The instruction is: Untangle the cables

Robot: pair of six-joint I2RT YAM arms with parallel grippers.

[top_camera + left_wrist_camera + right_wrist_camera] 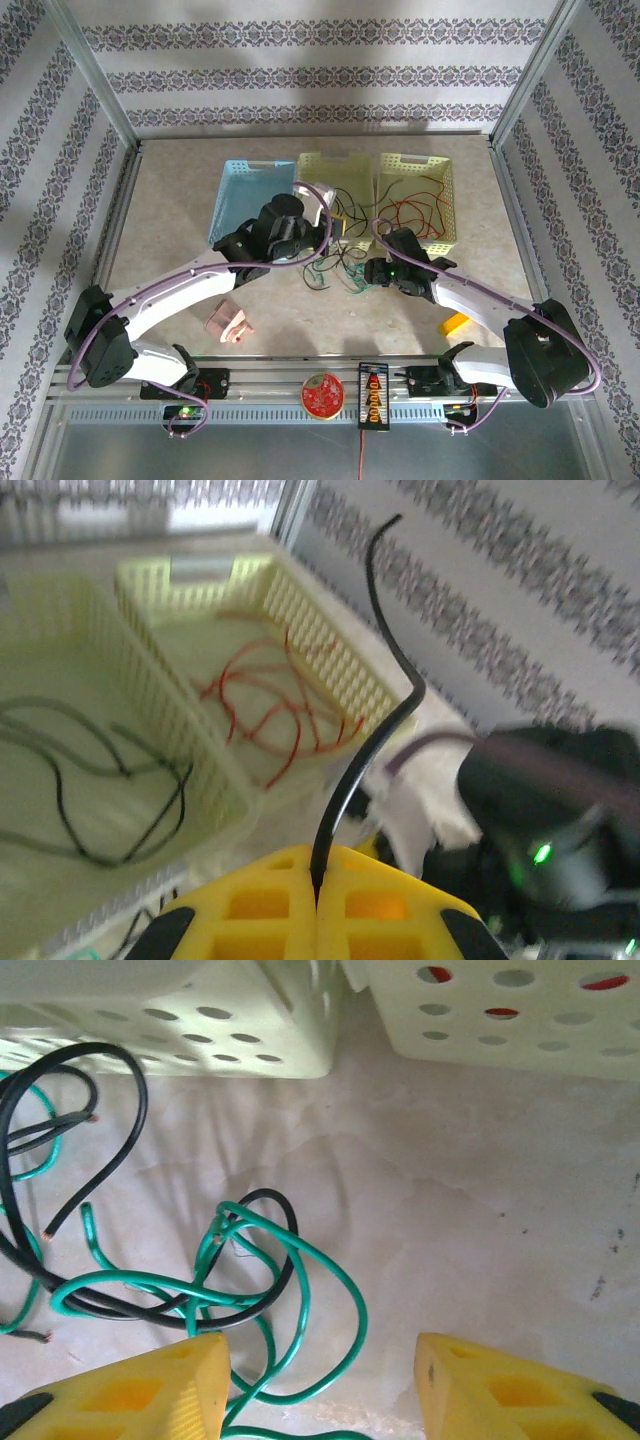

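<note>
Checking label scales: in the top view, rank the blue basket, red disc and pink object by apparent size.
Blue basket, clearly largest.
Red disc and pink object look about alike; I won't rank them.

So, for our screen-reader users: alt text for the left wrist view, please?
The left tool, shut, pinches a black cable that rises and kinks overhead. Behind stand a pale yellow basket of black cables on the left and a second basket of red cables beside it; the dark right arm blurs at right.
</note>
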